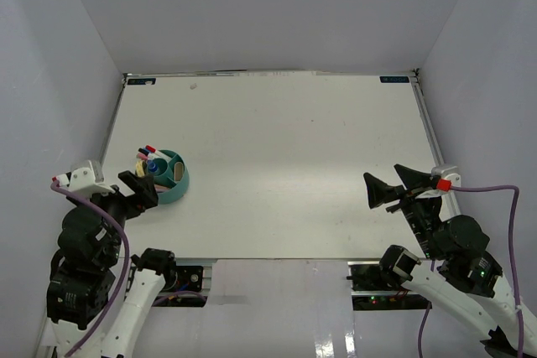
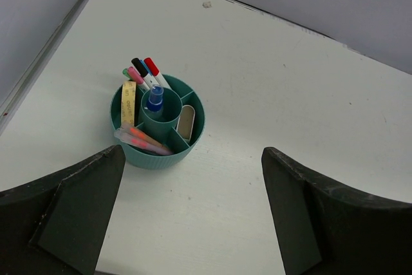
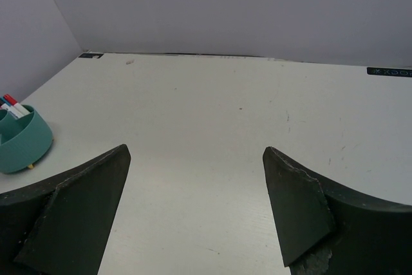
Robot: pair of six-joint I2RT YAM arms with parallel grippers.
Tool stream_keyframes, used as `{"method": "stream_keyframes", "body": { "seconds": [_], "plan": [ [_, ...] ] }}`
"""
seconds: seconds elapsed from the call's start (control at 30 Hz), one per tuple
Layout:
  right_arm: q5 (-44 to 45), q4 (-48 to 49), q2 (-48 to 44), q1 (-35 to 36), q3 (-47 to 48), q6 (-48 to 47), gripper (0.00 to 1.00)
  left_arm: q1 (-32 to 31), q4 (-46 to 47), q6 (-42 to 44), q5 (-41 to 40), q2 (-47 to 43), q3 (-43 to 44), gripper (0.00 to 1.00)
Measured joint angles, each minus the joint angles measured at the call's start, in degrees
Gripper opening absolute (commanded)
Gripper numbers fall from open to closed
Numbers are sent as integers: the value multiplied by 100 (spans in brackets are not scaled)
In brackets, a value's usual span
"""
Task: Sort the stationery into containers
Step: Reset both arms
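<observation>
Item 1: my left gripper [image 2: 192, 154], jaws spread wide, nothing between them, hanging over the near left part of the white table [image 1: 294, 148], just short of the cup. Item 2: my right gripper [image 3: 196, 152], jaws likewise apart and holding nothing, at the near right side of the table, well apart from the cup. Item 3: round teal cup [image 2: 154, 158], upright on the table near its left edge, divided into a round middle well and outer compartments around it. Contents, as seen from the left wrist: small blue-capped bottle [image 2: 154, 98] standing in the middle well; markers [image 2: 145, 73] with red, black and pink caps leaning out of the far compartment, caps above the rim; tan stiff strip [image 2: 129, 102] standing flat in the left compartment; thin pink pens [image 2: 143, 141] lying slanted in the near compartment; pale oblong block [image 2: 186, 122] in the right compartment. From the right wrist only the cup's wall and the marker caps show, at the far left edge of that view.
</observation>
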Motion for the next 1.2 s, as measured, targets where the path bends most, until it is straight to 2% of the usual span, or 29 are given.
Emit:
{"method": "stream_keyframes", "body": {
  "seconds": [1.2],
  "plan": [
    [20, -22, 138, 0, 0, 17, 90, -111, -426, -284, 719, 164, 214, 98]
  ]
}}
